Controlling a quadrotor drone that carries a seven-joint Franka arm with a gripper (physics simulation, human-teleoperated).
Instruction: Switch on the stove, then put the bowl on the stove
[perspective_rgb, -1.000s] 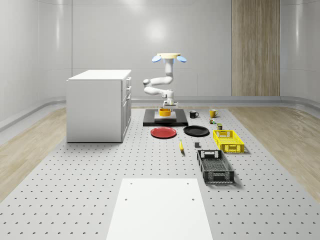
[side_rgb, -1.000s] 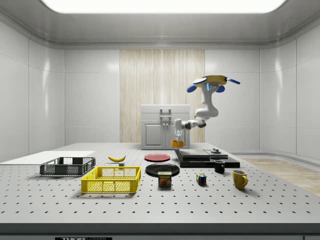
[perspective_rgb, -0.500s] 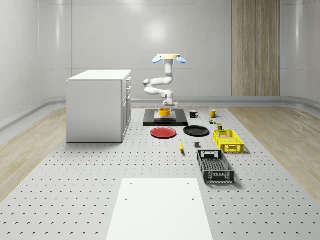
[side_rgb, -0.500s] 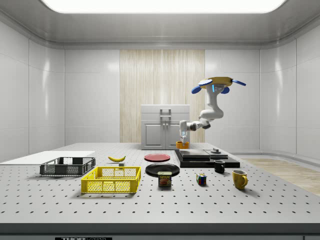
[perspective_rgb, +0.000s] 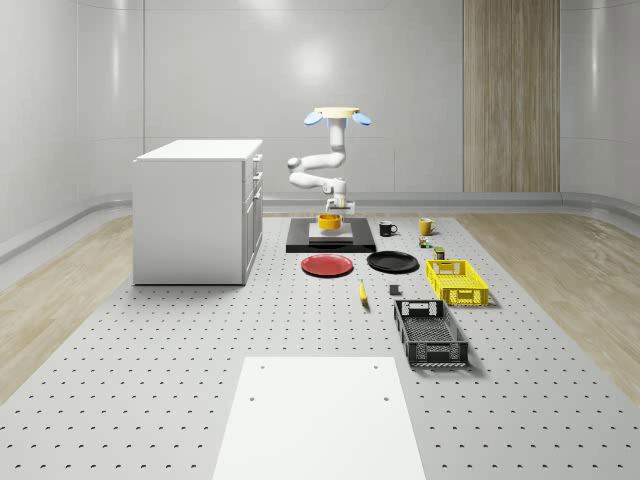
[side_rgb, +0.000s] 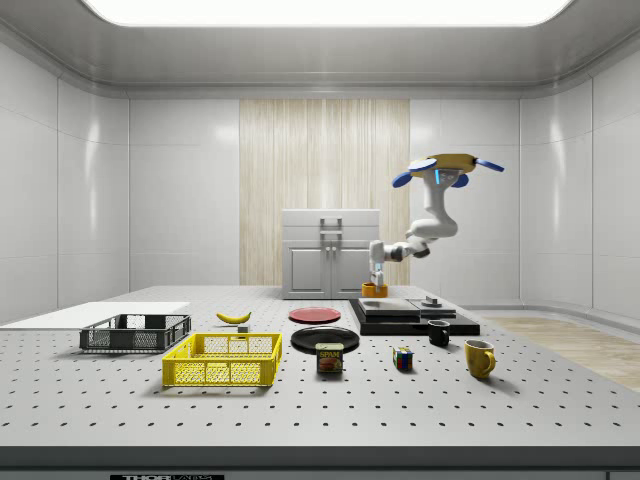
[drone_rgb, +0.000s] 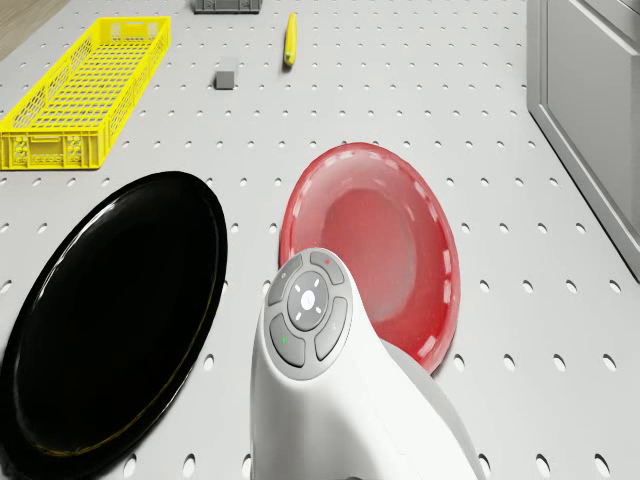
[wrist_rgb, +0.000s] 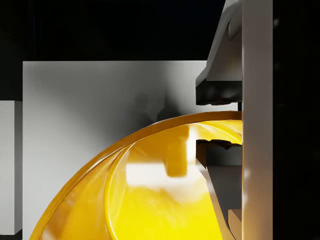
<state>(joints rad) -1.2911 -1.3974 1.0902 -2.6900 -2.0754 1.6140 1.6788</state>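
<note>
I hover above the stove (perspective_rgb: 331, 240) on the table (perspective_rgb: 200, 330). My end effector (wrist_rgb: 220, 122) is clamped on the yellow bowl's (wrist_rgb: 165, 185) rim, one finger inside, one outside; the bowl sits over the stove's grey plate (wrist_rgb: 100, 110).

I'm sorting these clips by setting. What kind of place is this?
Probably a simulated robotics test room with kitchen props: a perforated work floor, a white cabinet, a black stove, and scattered plates and crates.

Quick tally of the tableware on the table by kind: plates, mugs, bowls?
Plates: 2, a round red plate and a round black plate.
Mugs: 2, a black mug and a yellow mug.
Bowls: 1, the yellow-orange bowl.
Total: 5.
</note>
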